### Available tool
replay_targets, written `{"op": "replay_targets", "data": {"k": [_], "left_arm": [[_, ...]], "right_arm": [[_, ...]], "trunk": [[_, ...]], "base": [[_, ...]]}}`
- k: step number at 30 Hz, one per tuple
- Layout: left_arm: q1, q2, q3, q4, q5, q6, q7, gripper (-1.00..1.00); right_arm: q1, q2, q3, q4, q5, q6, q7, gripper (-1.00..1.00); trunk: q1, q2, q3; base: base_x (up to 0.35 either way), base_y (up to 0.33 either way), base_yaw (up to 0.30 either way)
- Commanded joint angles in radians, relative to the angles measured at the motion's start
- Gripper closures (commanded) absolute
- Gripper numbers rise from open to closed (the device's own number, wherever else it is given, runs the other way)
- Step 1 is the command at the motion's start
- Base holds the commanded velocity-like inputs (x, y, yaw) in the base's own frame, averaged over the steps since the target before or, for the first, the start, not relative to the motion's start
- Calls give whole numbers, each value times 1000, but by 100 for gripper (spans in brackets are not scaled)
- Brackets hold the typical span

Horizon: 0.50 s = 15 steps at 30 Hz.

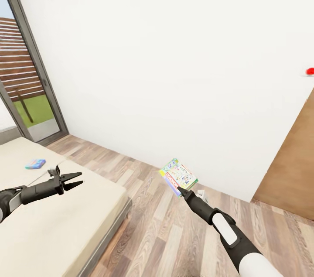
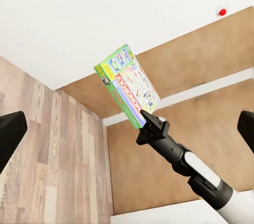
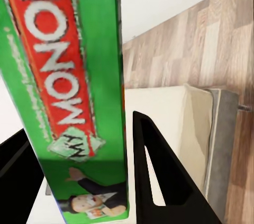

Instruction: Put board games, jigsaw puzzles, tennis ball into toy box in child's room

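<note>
We see our right gripper at about five o'clock in the head view, its jaws clamped on the lower edge of the green-edged board game, which stands tilted in the air over the wood-plank floor, near the white wall. In the right wrist view the same board game runs between the two dark fingers, its green side bearing a red MONOPOLY band, with the beige mattress behind it. The left wrist view catches the board game held up on the end of our right arm, its white busy cover facing us. Our left gripper sits at about eight o'clock in the head view, jaws spread apart and holding nothing, hovering above the bed. On the mattress at nine o'clock, apart from that gripper, lies the small blue board game. A grey-framed window stands at ten o'clock, and a red round button shows on the wall at three o'clock beside a brown wooden panel.
</note>
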Motion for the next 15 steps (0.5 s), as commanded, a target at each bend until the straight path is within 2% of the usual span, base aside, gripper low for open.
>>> {"op": "replay_targets", "data": {"k": [1,15], "left_arm": [[-1,0,7,0,-7,11,-5,-100],[-1,0,7,0,-7,11,-4,-100]], "right_arm": [[-1,-1,3,0,-11,4,0,100],[-1,0,3,0,-11,4,0,100]], "trunk": [[1,-2,-2],[1,-2,-2]], "base": [[0,0,-279],[0,0,-279]]}}
